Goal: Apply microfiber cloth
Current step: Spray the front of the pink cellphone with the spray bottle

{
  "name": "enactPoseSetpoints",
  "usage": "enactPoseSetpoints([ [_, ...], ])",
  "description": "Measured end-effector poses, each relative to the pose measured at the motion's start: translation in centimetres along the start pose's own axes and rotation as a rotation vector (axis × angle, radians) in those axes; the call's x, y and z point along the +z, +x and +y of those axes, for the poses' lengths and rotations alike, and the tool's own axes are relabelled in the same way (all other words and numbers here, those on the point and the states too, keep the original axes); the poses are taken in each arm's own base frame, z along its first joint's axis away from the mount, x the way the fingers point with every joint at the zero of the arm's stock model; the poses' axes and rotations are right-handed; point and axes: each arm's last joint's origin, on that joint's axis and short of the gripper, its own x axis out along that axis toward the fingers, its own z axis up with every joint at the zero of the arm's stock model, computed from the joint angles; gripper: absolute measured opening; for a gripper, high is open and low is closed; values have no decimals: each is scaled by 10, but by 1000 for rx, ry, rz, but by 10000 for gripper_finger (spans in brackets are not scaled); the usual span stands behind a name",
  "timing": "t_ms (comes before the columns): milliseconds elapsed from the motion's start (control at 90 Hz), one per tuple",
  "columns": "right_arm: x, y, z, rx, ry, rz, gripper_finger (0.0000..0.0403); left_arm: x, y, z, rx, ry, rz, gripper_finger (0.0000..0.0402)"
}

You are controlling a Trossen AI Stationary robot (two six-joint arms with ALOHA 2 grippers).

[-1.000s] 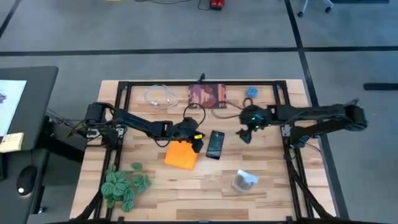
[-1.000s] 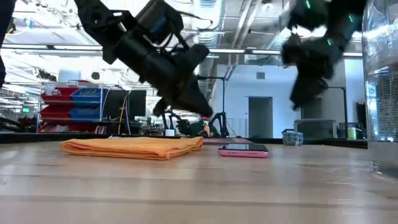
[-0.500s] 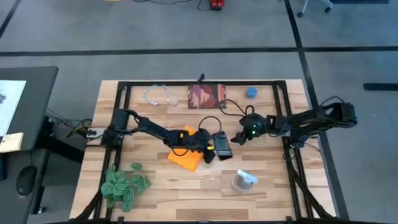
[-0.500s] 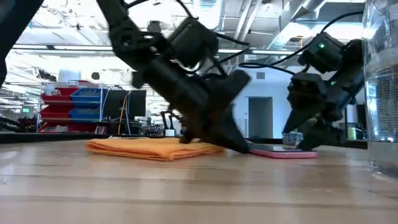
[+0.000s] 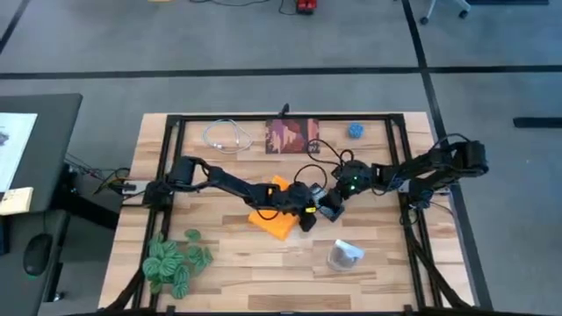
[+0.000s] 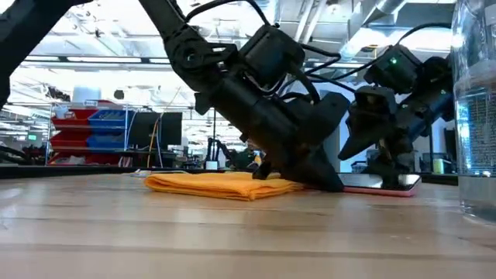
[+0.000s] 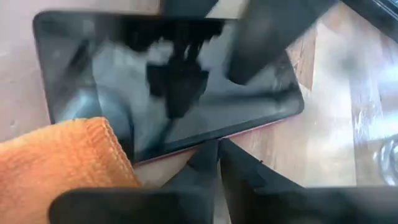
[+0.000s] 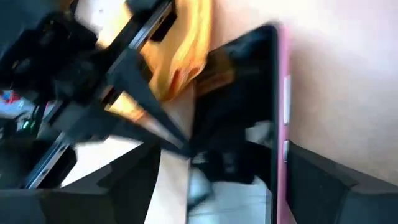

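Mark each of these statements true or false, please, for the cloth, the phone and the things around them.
1. The microfiber cloth lies on the table, not lifted. True.
2. The cloth covers the whole screen of the phone. False: at most one corner reaches the phone's edge; nearly all the screen is bare.
3. The right hand is open over the phone. True.
4. The green plant lies between the two arms. False: it is at the table's near left corner.
5. The dark red-brown square lies under the phone. False: it lies at the far edge, apart from the phone.
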Motion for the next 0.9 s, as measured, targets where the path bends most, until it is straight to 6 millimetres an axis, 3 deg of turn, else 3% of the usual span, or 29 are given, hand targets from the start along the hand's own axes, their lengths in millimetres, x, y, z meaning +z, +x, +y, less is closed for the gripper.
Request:
enactPoseSetpoints([
  [144,-2,1,1,12,-29,22,216,0,0,0,8,1,-2,0],
  [333,-4,2,2,4,-71,20,49,3,-7,-6,-3,21,-17,0],
  [378,-4,1,4,14,-78,16,25,6,-12,-10,0,34,-19,0],
  [511,0,-4,9,10,-149,-52,20,21,-39,-20,5,76,-17,0],
  [611,6,-13,14,-5,-204,-137,14,45,-76,-37,-14,112,-68,0],
  [678,10,-20,16,-17,-246,-187,13,51,-100,-42,20,148,-46,0],
  [811,13,-31,24,-20,-300,-256,12,42,-146,-42,152,175,127,0],
  [900,10,-32,25,-44,-322,-254,12,28,-173,-34,335,159,261,0],
])
